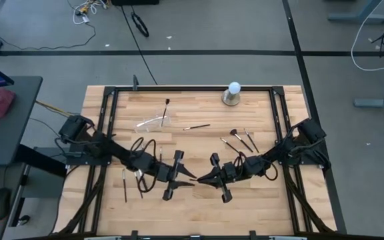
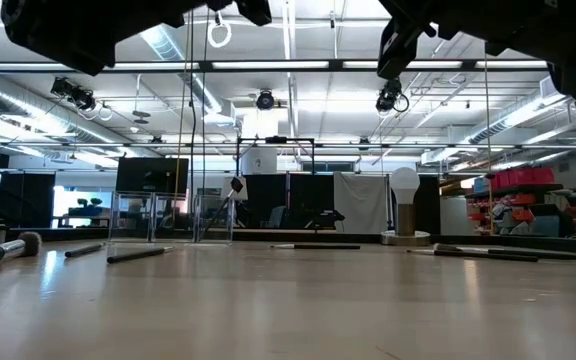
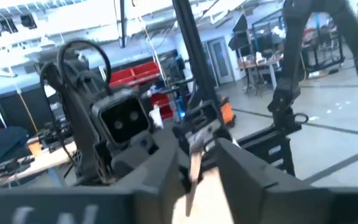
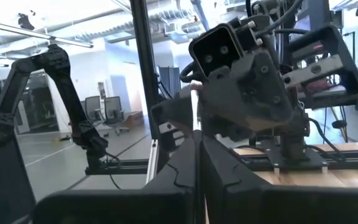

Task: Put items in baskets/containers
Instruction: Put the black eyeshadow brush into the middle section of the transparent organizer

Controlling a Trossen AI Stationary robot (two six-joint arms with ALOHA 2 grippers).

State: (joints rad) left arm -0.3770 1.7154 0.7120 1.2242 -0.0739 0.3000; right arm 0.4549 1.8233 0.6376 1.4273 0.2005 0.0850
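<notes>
we are meeting nose to nose above the front middle of the pale wooden table point(image 1: 199, 143), passing one thin dark-handled makeup brush point(image 1: 193, 179) between us. our right gripper point(image 1: 202, 179) is pressed together on it, the slim shaft showing between its two dark fingers point(image 4: 213, 165) in the right wrist view. our left gripper point(image 1: 187, 178) is sitting partly spread around the other end, and we cannot tell whether it is gripping yet. we are judging this brush as very light, stiff along the handle, smooth and apt to slip or swivel, with soft bristles that would splay if squeezed, so we are favouring a hold on the handle or ferrule, not the tip. the small clear plastic holder with compartments point(image 1: 153, 123) is standing well apart toward the back left, one brush point(image 1: 166, 107) leaning in it; other brushes are lying loose at the right point(image 1: 240, 139) and front left point(image 1: 125, 184).
</notes>
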